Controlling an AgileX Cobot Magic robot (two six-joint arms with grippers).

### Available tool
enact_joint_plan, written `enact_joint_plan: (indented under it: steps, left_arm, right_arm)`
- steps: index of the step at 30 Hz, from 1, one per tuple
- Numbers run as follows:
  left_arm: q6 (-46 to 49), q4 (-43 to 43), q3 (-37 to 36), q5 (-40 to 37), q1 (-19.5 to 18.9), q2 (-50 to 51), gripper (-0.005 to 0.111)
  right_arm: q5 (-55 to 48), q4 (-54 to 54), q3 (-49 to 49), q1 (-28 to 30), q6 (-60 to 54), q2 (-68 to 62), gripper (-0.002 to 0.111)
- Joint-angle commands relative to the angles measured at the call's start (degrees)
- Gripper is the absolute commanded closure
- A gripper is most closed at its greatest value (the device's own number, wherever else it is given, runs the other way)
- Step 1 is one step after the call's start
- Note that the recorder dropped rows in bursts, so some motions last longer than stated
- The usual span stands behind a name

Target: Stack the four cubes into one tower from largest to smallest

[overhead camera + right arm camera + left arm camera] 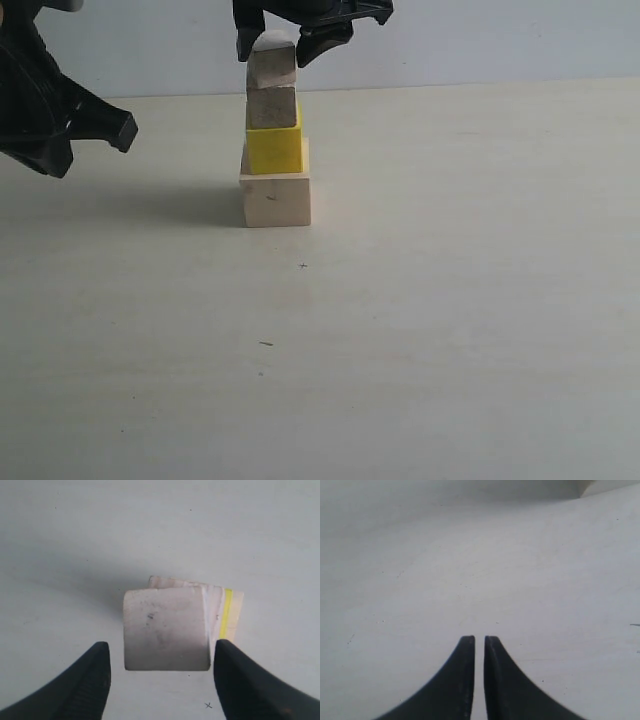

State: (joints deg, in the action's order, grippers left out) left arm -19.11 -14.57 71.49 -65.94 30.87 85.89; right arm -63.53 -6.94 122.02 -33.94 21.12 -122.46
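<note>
The tower stands mid-table: large pale wood cube [276, 199] at the base, yellow cube [274, 149] on it, a smaller pale wood cube [272, 108] above, and the smallest pale wood cube [272, 66] on top, slightly tilted. My right gripper [280, 45] hangs over the top cube, open, its fingers apart on either side and not pressing it. In the right wrist view the top cube [166, 629] sits between the spread fingers [160, 652], with a yellow sliver [227, 612] of the cube below showing. My left gripper [479, 640] is shut and empty, off at the left [122, 130].
The pale table [450, 330] stretches around the tower. A small x mark [303, 266] lies in front of the tower, and a tiny dark fleck [266, 344] sits nearer the front. A light wall runs behind the table.
</note>
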Motion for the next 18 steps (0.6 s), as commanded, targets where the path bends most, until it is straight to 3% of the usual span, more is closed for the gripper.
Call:
enact_joint_plan:
  steps: [1,18]
  left_arm:
    - [-0.41,0.07,-0.21,0.13,-0.06,-0.56,0.097]
    - [-0.41,0.07,-0.21,0.13,-0.06,-0.56,0.097]
  right_arm:
    - [-0.31,0.05,0.77,-0.07,-0.18,0.19,0.050]
    - [-5.41,0.68,0.77,-0.07,-3.43,3.42,0.050]
